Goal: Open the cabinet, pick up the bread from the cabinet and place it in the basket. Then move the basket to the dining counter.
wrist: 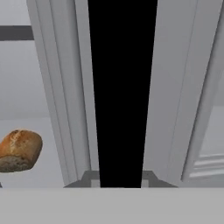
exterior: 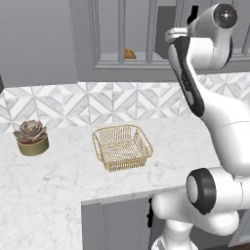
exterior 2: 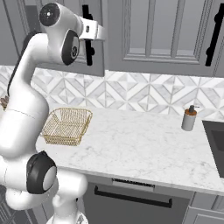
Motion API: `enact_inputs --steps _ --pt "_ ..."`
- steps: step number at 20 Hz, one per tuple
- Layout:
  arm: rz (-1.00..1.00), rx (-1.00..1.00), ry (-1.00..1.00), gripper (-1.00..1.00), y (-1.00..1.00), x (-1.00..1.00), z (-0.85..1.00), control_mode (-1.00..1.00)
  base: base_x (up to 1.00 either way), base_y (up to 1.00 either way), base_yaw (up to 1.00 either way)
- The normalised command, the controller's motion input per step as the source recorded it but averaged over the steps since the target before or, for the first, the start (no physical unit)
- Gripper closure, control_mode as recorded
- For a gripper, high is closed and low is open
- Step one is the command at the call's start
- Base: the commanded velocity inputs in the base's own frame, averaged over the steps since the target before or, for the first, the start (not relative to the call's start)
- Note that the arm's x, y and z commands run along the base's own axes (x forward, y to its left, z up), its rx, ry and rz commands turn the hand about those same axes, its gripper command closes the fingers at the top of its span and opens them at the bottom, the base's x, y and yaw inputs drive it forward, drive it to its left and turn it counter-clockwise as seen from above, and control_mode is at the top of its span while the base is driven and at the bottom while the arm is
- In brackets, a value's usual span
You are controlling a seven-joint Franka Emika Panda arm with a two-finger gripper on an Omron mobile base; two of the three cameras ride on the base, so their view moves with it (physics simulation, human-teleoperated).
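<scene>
The grey cabinet [exterior: 122, 29] has a glass door with vertical bars and a long black handle [wrist: 122, 87]. Behind the glass on the shelf lies the golden-brown bread [exterior: 129, 53], seen at the lower left [wrist: 19, 150] of the hand view. My gripper [wrist: 121, 178] is up at the handle, one fingertip tight against each side of it, so it is shut on the bar. From the right base view the hand [exterior 2: 89, 31] presses against the handle. The gold wire basket [exterior: 122, 146] stands with nothing in it on the marble worktop below, also visible as the basket [exterior 2: 66, 126].
A potted succulent [exterior: 31, 138] sits left of the basket. A soap dispenser [exterior 2: 189, 118] stands at the right near a dark recess [exterior 2: 216, 144]. A second cabinet with a black handle [exterior 2: 214, 37] hangs to the right. The diamond-tile backsplash [exterior: 73, 105] runs behind the worktop.
</scene>
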Motion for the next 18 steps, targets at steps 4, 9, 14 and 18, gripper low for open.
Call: enact_inputs --steps 4,9,14,18 --pt "-0.32 0.0 -0.01 1.0 0.59 -1.0 0.0 -1.0 0.0 0.0 0.0" --pt "-0.27 0.0 0.0 1.0 0.5 -1.0 0.0 -1.0 0.0 0.0 0.0" --pt "-0.24 -0.01 0.01 1.0 0.52 -1.0 0.0 -1.0 0.0 0.0 0.0" --pt "-0.24 -0.01 0.1 1.0 0.62 -1.0 0.0 -1.0 0.0 0.0 0.0"
